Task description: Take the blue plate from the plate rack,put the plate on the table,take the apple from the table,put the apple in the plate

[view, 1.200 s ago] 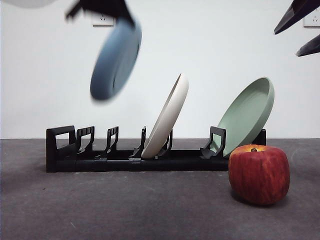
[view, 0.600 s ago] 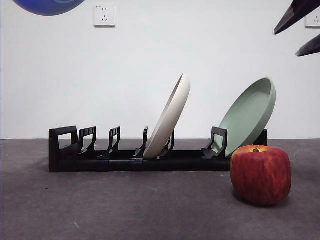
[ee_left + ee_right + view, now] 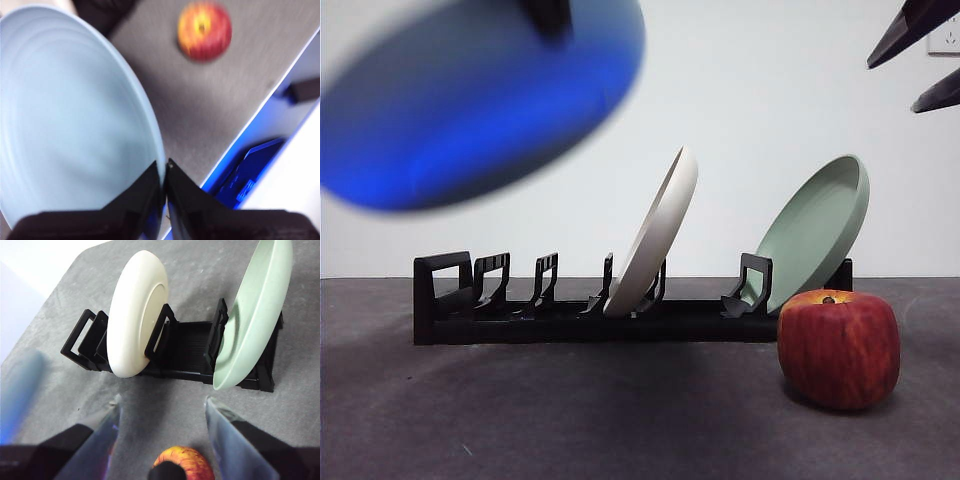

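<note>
The blue plate (image 3: 480, 100) hangs in the air, blurred and large, at the upper left of the front view, above the left end of the plate rack (image 3: 620, 312). My left gripper (image 3: 164, 175) is shut on the blue plate's rim (image 3: 70, 125). The apple (image 3: 838, 348) stands on the table (image 3: 570, 420) in front of the rack's right end; it also shows in the left wrist view (image 3: 204, 31). My right gripper (image 3: 162, 402) is open and empty, high above the apple (image 3: 182, 462), with its tips at the front view's top right (image 3: 920, 60).
A cream-white plate (image 3: 655, 235) leans in the rack's middle slot and a sage-green plate (image 3: 815, 230) in its right end. The rack's left slots (image 3: 510, 285) hold nothing. The table's edge (image 3: 250, 125) shows in the left wrist view.
The blue plate rose from beside the rack to the top left edge, then swung down and nearer, now large and tilted flatter. Apple, rack and right gripper have not moved.
</note>
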Action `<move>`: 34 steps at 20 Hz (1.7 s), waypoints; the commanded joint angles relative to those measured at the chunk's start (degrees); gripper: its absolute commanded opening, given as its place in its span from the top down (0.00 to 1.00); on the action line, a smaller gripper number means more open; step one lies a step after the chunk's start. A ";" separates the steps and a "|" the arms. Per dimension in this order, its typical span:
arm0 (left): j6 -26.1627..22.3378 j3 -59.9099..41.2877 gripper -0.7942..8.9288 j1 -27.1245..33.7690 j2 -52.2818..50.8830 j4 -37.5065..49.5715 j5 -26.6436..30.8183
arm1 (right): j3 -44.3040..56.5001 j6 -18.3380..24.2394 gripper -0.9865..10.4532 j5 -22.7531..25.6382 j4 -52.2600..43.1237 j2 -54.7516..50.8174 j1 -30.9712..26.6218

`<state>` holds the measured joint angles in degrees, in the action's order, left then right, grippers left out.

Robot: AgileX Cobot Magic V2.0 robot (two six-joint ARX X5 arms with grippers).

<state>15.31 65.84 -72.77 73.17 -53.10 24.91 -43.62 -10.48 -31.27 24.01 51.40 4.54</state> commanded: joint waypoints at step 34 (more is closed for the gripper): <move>-11.08 30.12 0.43 8.39 0.90 -2.23 6.43 | -1.64 6.12 0.44 15.65 8.37 7.50 16.59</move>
<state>4.93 95.70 -64.55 74.26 -55.13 31.05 -44.93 -5.52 -16.43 32.56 58.54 20.60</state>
